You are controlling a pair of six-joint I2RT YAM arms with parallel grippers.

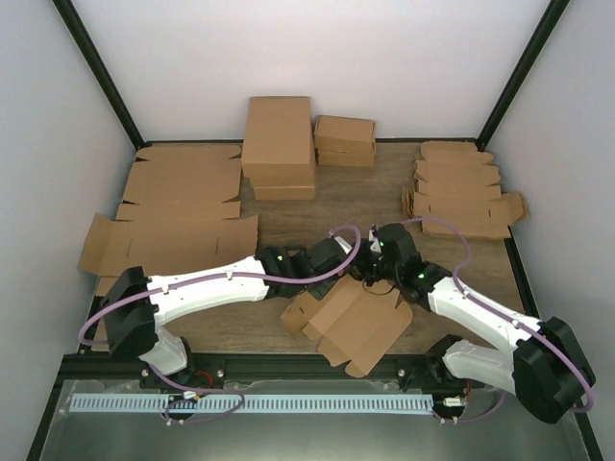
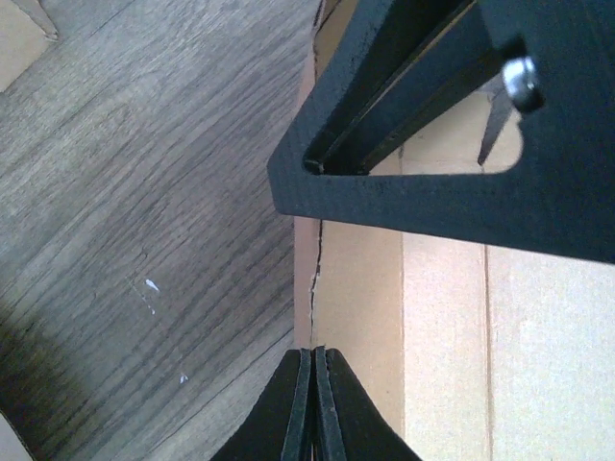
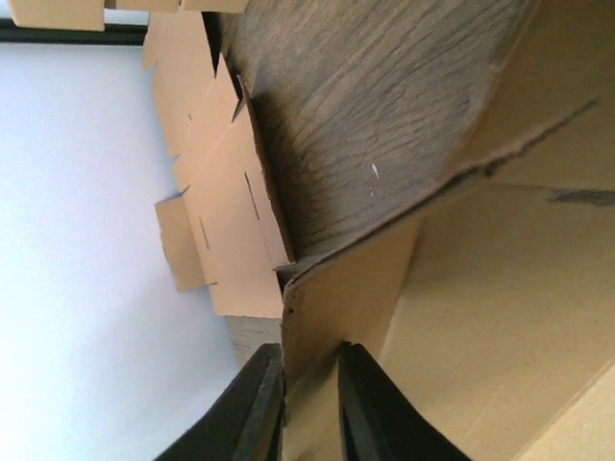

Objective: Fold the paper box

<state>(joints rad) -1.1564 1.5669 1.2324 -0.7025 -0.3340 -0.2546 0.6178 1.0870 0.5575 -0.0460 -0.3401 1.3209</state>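
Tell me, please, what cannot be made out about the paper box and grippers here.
- Left wrist view: whether the shut left gripper pinches the paper box; the seam is too thin. A black part covers more of the box.
- Right wrist view: the box's full shape beyond the right gripper, cut off by frame edges.
- Top view: where both grippers touch the box, hidden under their wrists.

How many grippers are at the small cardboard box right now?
2. Both at the far edge of the paper box: the left gripper, shut, toward the left; the right gripper beside it, a flap between its fingers.
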